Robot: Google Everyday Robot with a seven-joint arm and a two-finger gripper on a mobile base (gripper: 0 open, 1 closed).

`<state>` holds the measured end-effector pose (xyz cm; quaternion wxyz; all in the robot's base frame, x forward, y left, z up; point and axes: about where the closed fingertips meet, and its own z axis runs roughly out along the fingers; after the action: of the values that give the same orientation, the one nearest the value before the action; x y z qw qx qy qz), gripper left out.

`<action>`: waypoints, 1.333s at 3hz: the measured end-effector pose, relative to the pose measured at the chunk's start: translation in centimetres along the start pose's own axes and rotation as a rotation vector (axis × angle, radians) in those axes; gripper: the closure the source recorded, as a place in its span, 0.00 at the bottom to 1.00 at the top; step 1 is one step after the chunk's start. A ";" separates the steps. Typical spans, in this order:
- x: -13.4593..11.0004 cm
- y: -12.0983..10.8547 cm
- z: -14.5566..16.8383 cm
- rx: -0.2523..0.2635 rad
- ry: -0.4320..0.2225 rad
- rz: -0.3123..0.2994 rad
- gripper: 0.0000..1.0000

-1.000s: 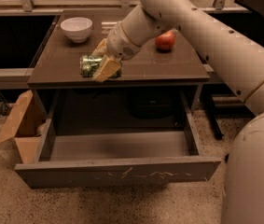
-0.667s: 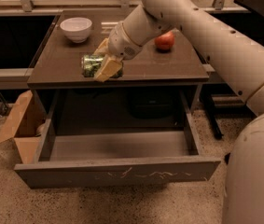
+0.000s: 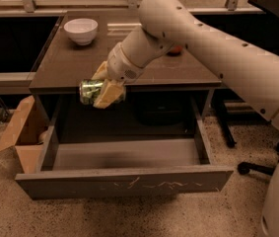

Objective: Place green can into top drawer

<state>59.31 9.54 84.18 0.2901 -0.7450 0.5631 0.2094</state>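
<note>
The green can, mottled green and white with a silvery end, lies on its side in my gripper. The pale fingers are shut around it. The can hangs in the air just past the table's front edge, above the back left of the open top drawer. The drawer is pulled out wide, and its grey front panel shows pale scratches. The part of its inside that shows holds nothing.
A white bowl stands at the back left of the brown table top. A red apple is mostly hidden behind my arm. A cardboard box sits on the floor to the left. A chair base is at the right.
My gripper has carried the can forward and down, off the table top and out over the open drawer. The view has not shifted.
</note>
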 end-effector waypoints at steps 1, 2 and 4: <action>2.0 3.6 2.4 -0.042 -0.003 0.031 1.00; 5.2 6.9 5.0 -0.071 -0.023 0.074 1.00; 8.0 7.3 6.8 -0.057 -0.005 0.157 1.00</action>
<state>54.67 6.84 72.59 0.2528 -0.7060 0.6127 0.2496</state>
